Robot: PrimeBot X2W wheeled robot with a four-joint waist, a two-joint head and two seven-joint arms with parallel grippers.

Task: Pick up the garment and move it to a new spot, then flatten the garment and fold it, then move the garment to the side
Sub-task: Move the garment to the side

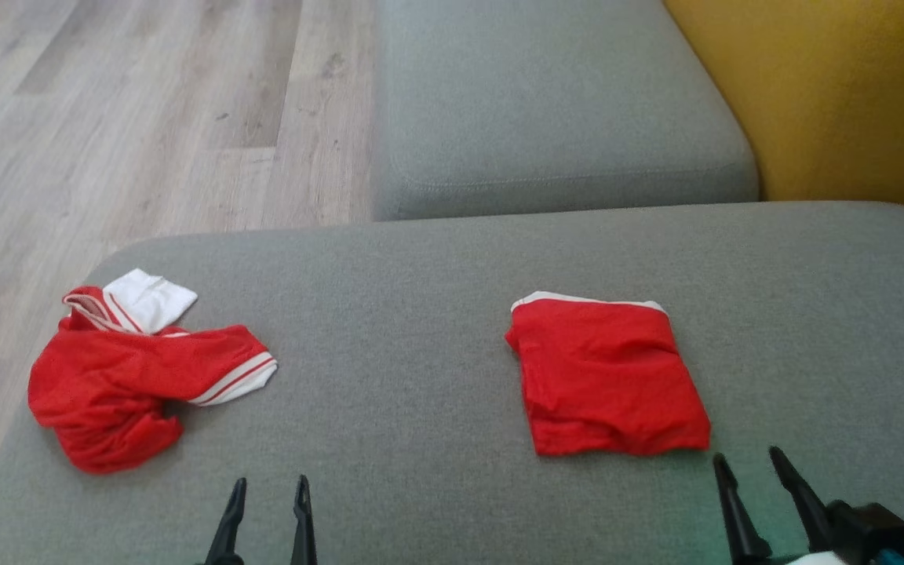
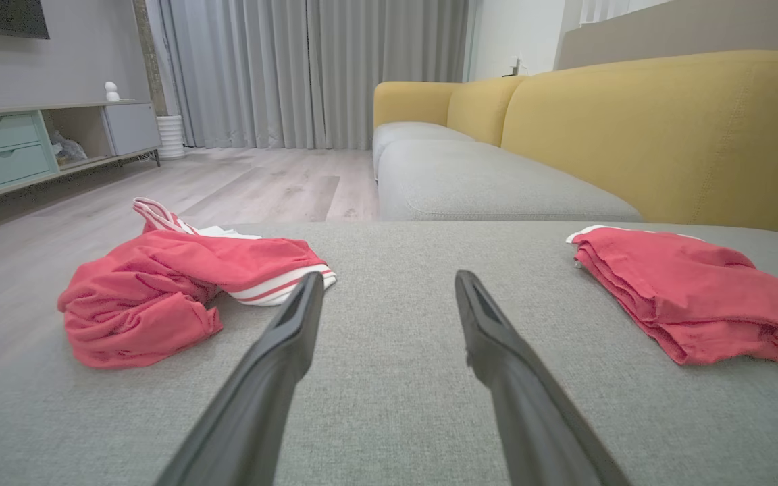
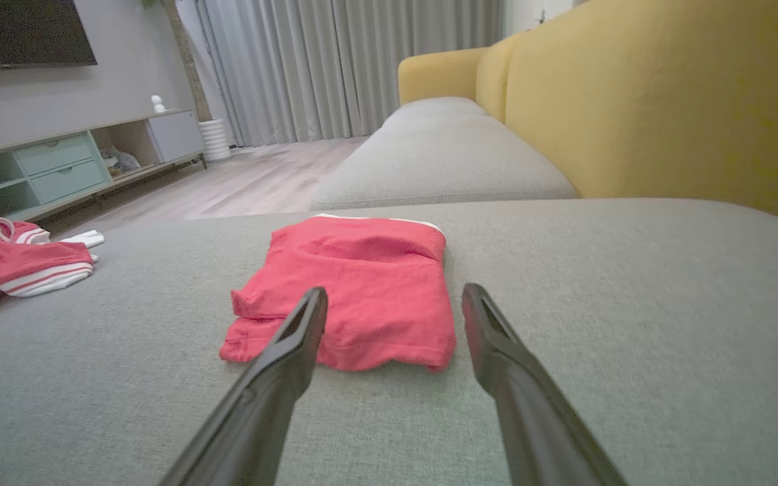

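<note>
Garment point(image 1: 118, 384), red with white-striped trim, lies crumpled at the left end of the grey sofa cushion point(image 1: 421, 329), well apart from a folded red one point(image 1: 609, 377). It looks light, limp and mesh-like, so pinch a bunched ridge or hem. Left gripper point(image 1: 270, 480) and right gripper point(image 1: 746, 455) both gape, holding nothing.

Left tool point(image 2: 389, 280) spread, empty; crumpled garment point(image 2: 152, 304) left, folded garment point(image 2: 693, 297) right.

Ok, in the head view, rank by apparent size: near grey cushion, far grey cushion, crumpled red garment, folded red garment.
1. near grey cushion
2. far grey cushion
3. crumpled red garment and folded red garment: look about alike, not ranked
</note>
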